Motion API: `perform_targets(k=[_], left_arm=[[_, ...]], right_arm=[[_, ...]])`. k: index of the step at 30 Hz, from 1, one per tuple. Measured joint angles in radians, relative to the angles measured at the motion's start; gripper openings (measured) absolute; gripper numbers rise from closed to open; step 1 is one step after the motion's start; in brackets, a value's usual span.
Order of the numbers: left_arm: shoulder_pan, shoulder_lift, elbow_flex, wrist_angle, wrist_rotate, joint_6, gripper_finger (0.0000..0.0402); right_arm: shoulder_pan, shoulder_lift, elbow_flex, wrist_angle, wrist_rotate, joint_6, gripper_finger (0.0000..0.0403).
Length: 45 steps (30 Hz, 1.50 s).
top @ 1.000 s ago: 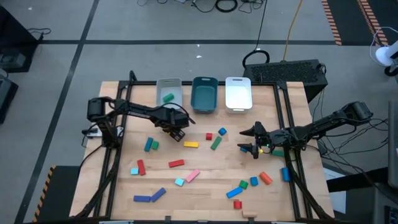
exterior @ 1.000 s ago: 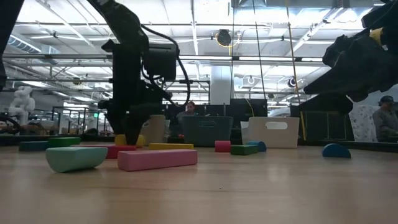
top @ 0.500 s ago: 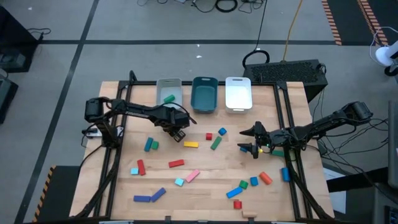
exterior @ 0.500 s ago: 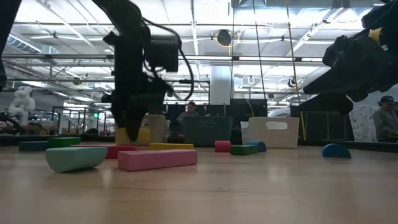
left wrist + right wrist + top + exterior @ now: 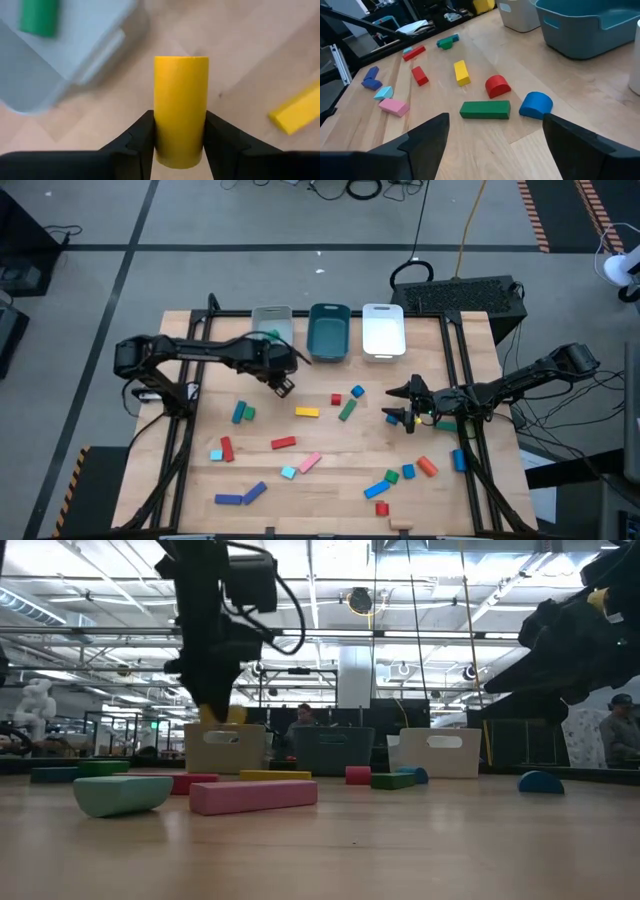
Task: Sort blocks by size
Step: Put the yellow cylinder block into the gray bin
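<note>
- Currently left gripper (image 5: 284, 385) raised off the table (image 5: 320, 480), just in front of the grey tray (image 5: 272, 326); jaws pinching a yellow cylinder (image 5: 180, 110) on both sides.
- Same cylinder seen in low view hanging at the fingertips, above the tray's rim height, clear of the wood.
- One green block (image 5: 270, 337) already lying in the grey tray; teal tray (image 5: 330, 332) and white tray (image 5: 383, 330) lined up beside it along the far edge.
- Right gripper (image 5: 400, 406) parked raised at the right side of the table, jaws spread wide, nothing between them.
- Ahead of its fingers in the right wrist view: blue half-round (image 5: 536, 104), green bar (image 5: 485, 109), red half-round (image 5: 497, 85), yellow bar (image 5: 461, 72).
- Other blocks scattered over the table: pink bar (image 5: 253, 795) and cyan piece (image 5: 122, 793) close to the front edge, blue bars (image 5: 242, 496) at front left, orange piece (image 5: 428, 466) at front right.
</note>
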Motion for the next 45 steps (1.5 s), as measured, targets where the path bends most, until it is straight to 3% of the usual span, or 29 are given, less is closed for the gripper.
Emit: perform_targets(k=[13,22,32,39,45], left_arm=[[0.267,-0.011,0.092,0.003,-0.062,0.207,0.0136],[0.431,0.056,0.092,0.176,-0.055,0.301,0.0136],[0.461,0.205,0.092,0.188,0.007,0.519,0.0136],[0.454,0.271,0.093,0.181,-0.006,0.577,0.0137],[0.443,0.293,0.097,0.179,-0.023,0.631,0.0189]], right_arm=[[0.000,0.000,0.000,-0.014,0.020,0.008,0.0301],[0.000,0.000,0.000,-0.031,0.044,0.008,0.0301],[0.000,0.000,0.000,-0.039,0.044,0.015,0.0301],[-0.001,0.000,0.000,-0.039,0.048,0.013,0.0301],[-0.001,0.000,0.000,-0.039,0.049,0.016,0.0301]])
